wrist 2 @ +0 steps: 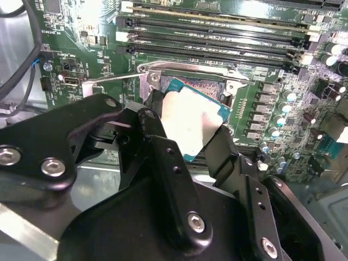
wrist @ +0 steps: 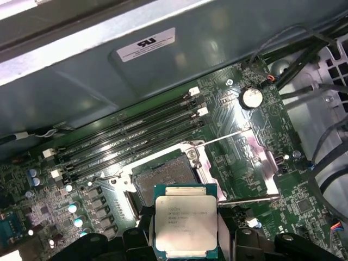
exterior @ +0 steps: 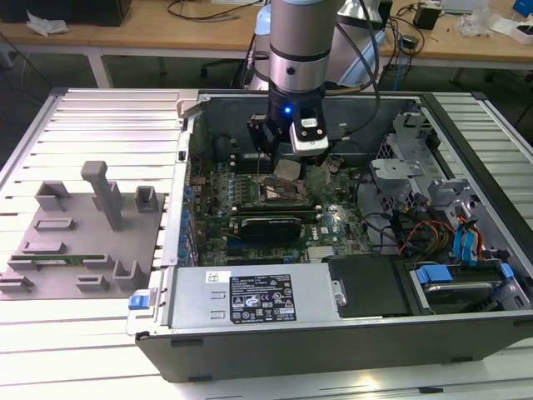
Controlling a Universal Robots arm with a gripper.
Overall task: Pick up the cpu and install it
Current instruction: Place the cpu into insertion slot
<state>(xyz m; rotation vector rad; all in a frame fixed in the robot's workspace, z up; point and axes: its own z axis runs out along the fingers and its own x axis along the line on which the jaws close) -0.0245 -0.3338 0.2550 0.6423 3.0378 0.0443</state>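
Cpu pinched at two opposite edges between black fingers of hand; silver top seen in both wrist views. Cpu held inside open computer case, over motherboard, just above open socket, not seated in it. Tilt against socket seen in second wrist view. In exterior view, socket found at 6 o'clock of cpu. Grey fixture tray laid on counter at 9 o'clock of case, well apart from hand.

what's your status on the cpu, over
pincer shut on cpu. cpu held over open socket, not seated. nothing seen between them.
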